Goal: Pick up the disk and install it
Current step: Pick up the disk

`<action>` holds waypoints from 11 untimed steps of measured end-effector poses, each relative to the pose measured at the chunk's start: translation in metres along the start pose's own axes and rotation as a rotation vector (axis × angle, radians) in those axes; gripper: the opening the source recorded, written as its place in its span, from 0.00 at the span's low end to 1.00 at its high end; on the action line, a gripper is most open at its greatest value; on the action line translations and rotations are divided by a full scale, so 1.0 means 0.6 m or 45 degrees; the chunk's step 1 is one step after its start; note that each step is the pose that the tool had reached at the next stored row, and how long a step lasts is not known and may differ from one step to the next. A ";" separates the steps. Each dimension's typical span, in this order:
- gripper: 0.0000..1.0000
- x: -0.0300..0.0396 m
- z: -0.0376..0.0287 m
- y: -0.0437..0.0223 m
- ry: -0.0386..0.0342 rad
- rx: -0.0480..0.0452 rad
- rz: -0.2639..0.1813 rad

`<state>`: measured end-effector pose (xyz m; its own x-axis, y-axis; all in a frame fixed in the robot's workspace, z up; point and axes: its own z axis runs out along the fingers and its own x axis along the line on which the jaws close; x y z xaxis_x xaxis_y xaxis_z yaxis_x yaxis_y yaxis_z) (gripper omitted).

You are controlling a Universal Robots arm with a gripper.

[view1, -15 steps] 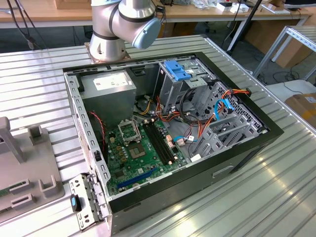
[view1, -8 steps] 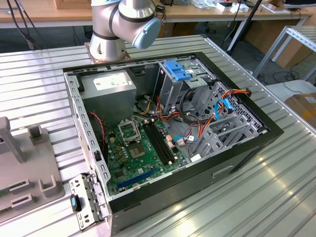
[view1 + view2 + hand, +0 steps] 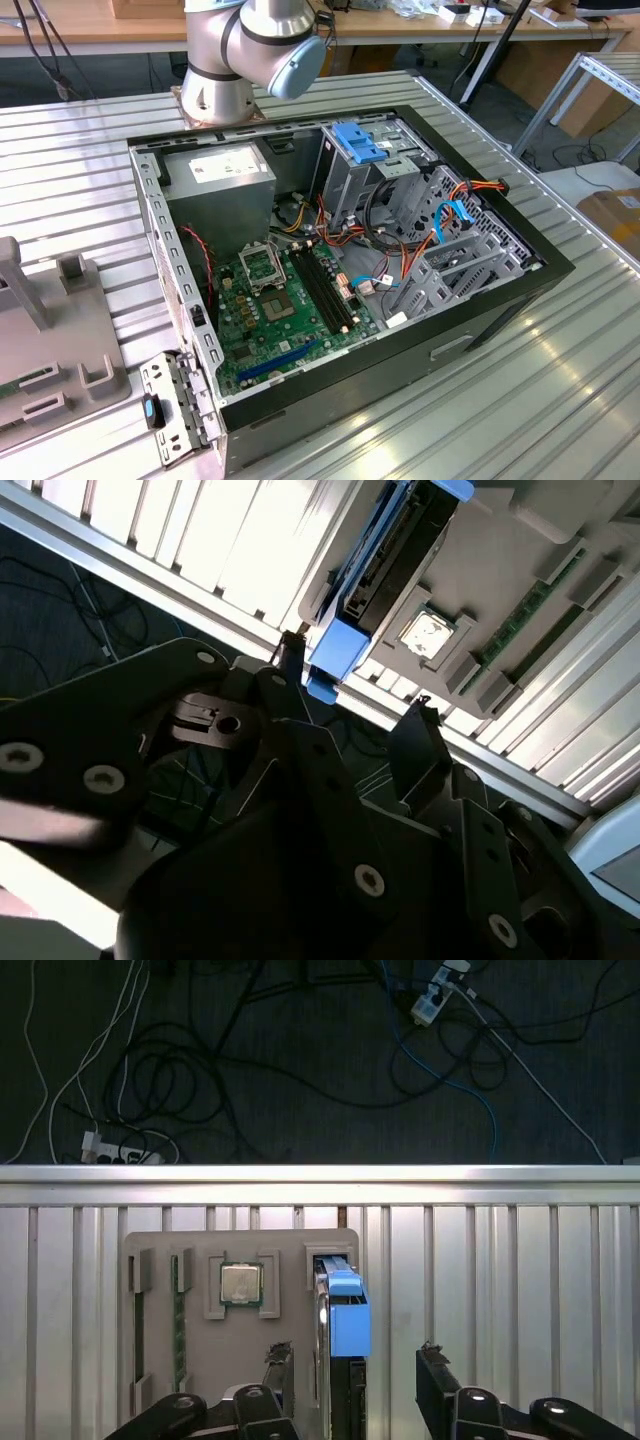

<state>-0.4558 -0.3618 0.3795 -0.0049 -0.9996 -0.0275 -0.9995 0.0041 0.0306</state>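
Exterior view's left: a grey moulded holder (image 3: 60, 350) lies on the ribbed metal surface (image 3: 100, 140). In the first wrist view its pockets carry green memory sticks (image 3: 180, 1320) and a square processor chip (image 3: 241, 1284). The disk (image 3: 345, 1320) stands on edge in a slot of that holder, a thin metal slab capped by a blue plastic rail.

The claw (image 3: 355, 1350) hangs over the disk, part open and gripping nothing. One black finger shows to each side of the slab. Whether the tips reach below its top edge cannot be told. The second wrist view shows the same stance, with the claw (image 3: 356, 672) short of the disk (image 3: 385, 550).

Judgement: the disk is rigid, dense for its size, smooth-faced and sensitive to knocks. The best hold is across the two broad flat faces, clear of the rails, which may flex.

Centre to the exterior view's right: the open black computer case (image 3: 400, 370) holds a green circuit board (image 3: 270, 310) and a grey drive cage (image 3: 350, 185) topped by a blue bracket (image 3: 358, 142).
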 end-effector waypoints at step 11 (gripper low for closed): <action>0.60 0.000 0.005 0.000 -0.0002 0.000 0.000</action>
<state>-0.4558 -0.3619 0.3767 -0.0048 -0.9996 -0.0277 -0.9995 0.0040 0.0305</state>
